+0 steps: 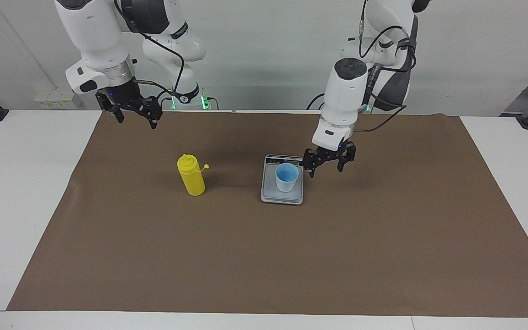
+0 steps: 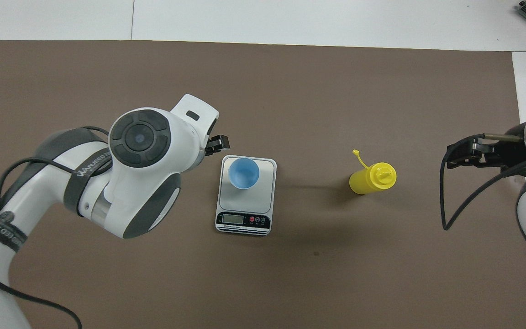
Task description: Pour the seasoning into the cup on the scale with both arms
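The yellow seasoning bottle (image 1: 191, 176) stands upright on the brown mat, its small tethered cap hanging open; it also shows in the overhead view (image 2: 372, 179). The light-blue cup (image 1: 287, 176) stands upright on the grey scale (image 1: 282, 198), which lies toward the left arm's end from the bottle. Cup (image 2: 244, 172) and scale (image 2: 264, 197) also show from overhead. My left gripper (image 1: 326, 168) is open and empty, raised near the cup and the scale's edge, not touching them; from overhead (image 2: 217, 145) its wrist hides most of it. My right gripper (image 1: 136, 120) is open and empty, raised over the mat's edge, apart from the bottle; it shows from overhead too (image 2: 451, 155).
The brown mat (image 1: 264, 256) covers most of the white table (image 1: 12, 192). The scale's dark display strip (image 2: 243, 220) is on its end nearer to the robots. A black cable (image 2: 445, 201) hangs from the right wrist.
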You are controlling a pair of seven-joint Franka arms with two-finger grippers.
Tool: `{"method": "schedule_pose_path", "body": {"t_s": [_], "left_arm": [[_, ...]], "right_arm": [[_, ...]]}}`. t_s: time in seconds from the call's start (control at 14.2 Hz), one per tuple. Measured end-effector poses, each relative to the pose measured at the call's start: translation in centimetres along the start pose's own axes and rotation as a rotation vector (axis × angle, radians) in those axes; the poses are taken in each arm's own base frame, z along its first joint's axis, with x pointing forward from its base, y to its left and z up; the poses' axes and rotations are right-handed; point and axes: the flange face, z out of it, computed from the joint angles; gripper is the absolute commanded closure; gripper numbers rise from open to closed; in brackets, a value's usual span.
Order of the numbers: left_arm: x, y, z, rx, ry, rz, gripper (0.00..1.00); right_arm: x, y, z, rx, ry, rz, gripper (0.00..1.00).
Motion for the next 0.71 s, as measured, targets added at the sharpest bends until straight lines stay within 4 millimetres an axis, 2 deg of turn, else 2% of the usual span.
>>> {"method": "schedule_pose_path", "body": {"t_s": [0.42, 0.71], "left_arm": [[2.7, -9.7, -5.4, 0.029, -0.046, 0.131, 0.0], [4.1, -14.3, -9.0, 0.05, -0.088, 0.219, 0.0]], "right_arm": [[0.4, 0.5, -0.2, 0.007, 0.025, 0.011, 0.0], [0.6, 0.6, -0.3, 0.037, 0.034, 0.107, 0.0]]}}
